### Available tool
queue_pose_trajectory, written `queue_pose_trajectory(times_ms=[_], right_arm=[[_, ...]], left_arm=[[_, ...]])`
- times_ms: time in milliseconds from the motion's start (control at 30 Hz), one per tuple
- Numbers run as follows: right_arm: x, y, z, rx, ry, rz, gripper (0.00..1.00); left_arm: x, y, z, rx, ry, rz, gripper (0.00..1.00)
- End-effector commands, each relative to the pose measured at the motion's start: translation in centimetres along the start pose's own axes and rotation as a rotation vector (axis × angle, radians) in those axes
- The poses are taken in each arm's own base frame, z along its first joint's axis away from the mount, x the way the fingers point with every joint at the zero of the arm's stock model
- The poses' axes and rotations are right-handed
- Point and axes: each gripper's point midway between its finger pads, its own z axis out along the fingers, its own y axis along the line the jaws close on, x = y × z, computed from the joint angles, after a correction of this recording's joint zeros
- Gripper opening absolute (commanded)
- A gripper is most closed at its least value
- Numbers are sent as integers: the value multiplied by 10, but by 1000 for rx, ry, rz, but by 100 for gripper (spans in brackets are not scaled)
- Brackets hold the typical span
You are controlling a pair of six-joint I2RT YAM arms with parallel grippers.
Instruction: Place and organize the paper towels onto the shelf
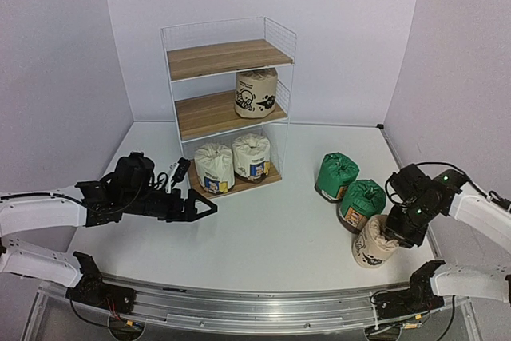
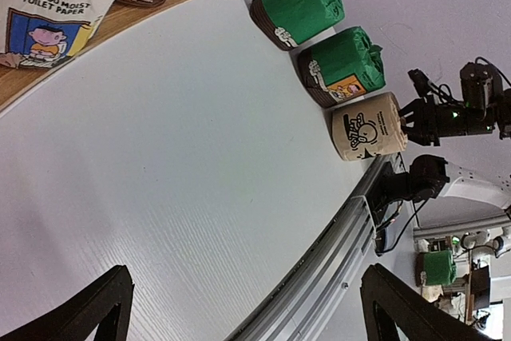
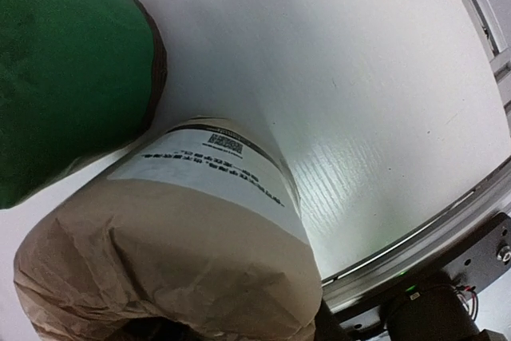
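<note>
seeing three rolls point(image 1: 255, 92) on the shelf point(image 1: 227, 57), two green rolls point(image 1: 336, 175) and a beige roll point(image 1: 374, 247) left on the table point(image 1: 271, 229), right gripper point(image 2: 410, 121) at its top, grip unclear, left gripper point(image 1: 201, 208) wide open, empty

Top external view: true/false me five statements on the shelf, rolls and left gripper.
1. The top board of the white wire shelf with brown wooden boards is bare. True.
2. Two beige rolls sit on its middle board. False: one beige roll with black drawings.
3. Two white rolls with blue-orange labels stand on the bottom board. True.
4. Both green rolls are shelved. False: the two green rolls stand on the white table, right of the shelf.
5. The left gripper holds a roll. False: open, empty.
</note>
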Motion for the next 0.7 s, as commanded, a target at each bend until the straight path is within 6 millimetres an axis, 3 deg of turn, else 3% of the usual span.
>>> queue_pose_trajectory(times_ms=[0,167,300,500,667], right_arm=[[-5,36,-25,-175,4,-28,26],[30,92,-60,-400,279,-210,24],[50,125,-81,-499,426,-339,23],[89,174,-99,-508,501,-575,23],[96,198,-106,-536,533,-636,23]], left_arm=[[-15,-50,-4,214,-26,171,100],[-1,-112,-8,426,0,466,100],[13,-143,13,462,80,637,100],[25,-156,66,462,215,704,100],[38,-156,90,442,287,730,100]])
